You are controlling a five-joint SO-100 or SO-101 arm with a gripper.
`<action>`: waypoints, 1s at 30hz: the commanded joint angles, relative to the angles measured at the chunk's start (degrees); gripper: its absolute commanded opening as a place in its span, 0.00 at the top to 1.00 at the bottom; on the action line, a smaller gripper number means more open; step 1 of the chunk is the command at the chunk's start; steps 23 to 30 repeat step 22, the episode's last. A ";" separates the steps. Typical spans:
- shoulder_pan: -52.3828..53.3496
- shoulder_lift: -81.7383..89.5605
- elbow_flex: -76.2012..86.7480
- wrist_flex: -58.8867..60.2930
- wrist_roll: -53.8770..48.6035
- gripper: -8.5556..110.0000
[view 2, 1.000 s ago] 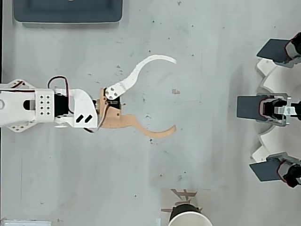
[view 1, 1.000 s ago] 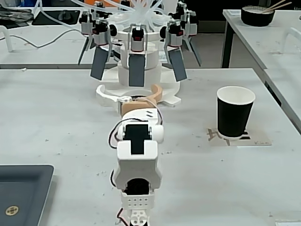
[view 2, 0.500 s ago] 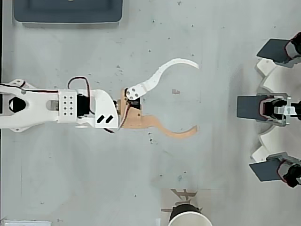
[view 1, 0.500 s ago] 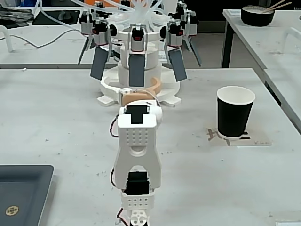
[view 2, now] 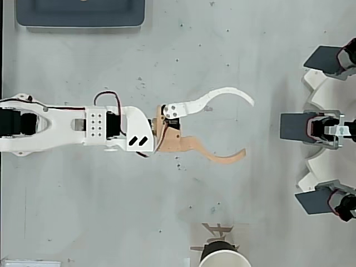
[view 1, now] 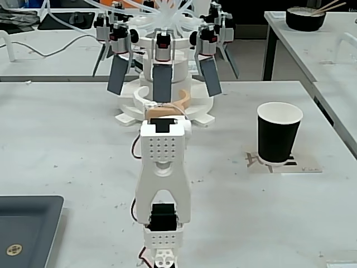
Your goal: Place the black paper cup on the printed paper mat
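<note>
Fingers [view 2: 248, 128] spread wide, empty, well apart from black paper cup [view 1: 278, 132]

The cup [view 1: 279, 133] stands upright on the paper mat [view 1: 306, 166], toward the right side of the table [view 1: 67, 134] in the fixed view. All places here are given from that cup. To its left, well apart, the arm [view 1: 163, 184] stretches away from the camera, its gripper [view 2: 247, 128] spread wide with nothing between its fingers. Behind and left of the cup sits a round machine [view 1: 163, 67]. Far left and nearer the camera lies a tray [view 1: 25, 226]. Behind and right, on another table, sits a bowl [view 1: 305, 18].
</note>
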 commanded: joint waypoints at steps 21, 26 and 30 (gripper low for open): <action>-1.05 -2.29 -4.13 -1.58 0.44 0.82; -1.05 -2.29 -4.13 -1.58 0.44 0.82; -1.05 -2.29 -4.13 -1.58 0.44 0.82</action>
